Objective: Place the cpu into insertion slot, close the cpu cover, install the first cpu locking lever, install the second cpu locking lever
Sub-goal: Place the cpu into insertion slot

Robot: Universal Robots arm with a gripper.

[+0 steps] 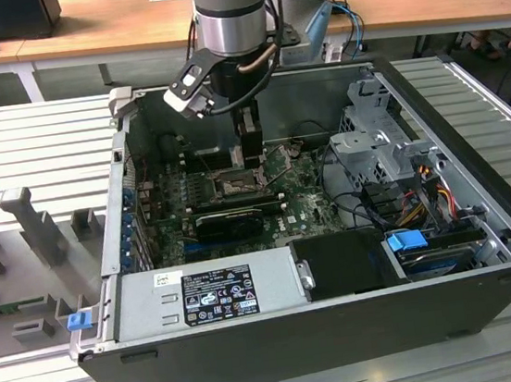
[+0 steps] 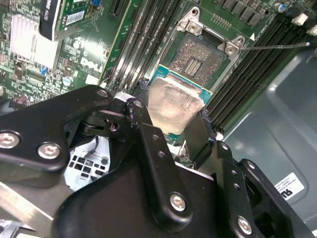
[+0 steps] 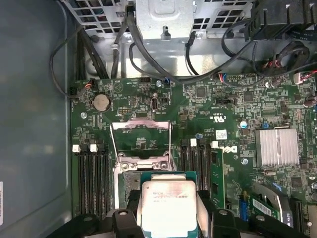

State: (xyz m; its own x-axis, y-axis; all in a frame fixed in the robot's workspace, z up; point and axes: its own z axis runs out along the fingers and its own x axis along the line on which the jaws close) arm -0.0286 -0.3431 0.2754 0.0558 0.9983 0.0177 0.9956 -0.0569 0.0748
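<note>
On the ribbed worktop [image 1: 35,143], inside the open case [image 1: 283,337], our tool [image 1: 250,150] is clamping the cpu [image 2: 171,106] by its edges just beside the slot [image 2: 198,59], cover [image 3: 141,124] raised, and we are judging that level, corner-matched alignment matters most.

You're seeing the cpu [image 3: 168,201] showing a pale silver metal lid, dull and a bit smeared, w/ a green board edge. Gripper [image 2: 168,115] links are reading matt black, their bolts shining bright. Insertion slot [image 2: 198,59] is looking grainy grey. Cpu cover [image 3: 141,125] is gleaming as thin bare metal. Motherboard [image 3: 223,99] is glinting glossy green, and the heatsink [image 3: 276,147] is showing finned bright metal.
</note>
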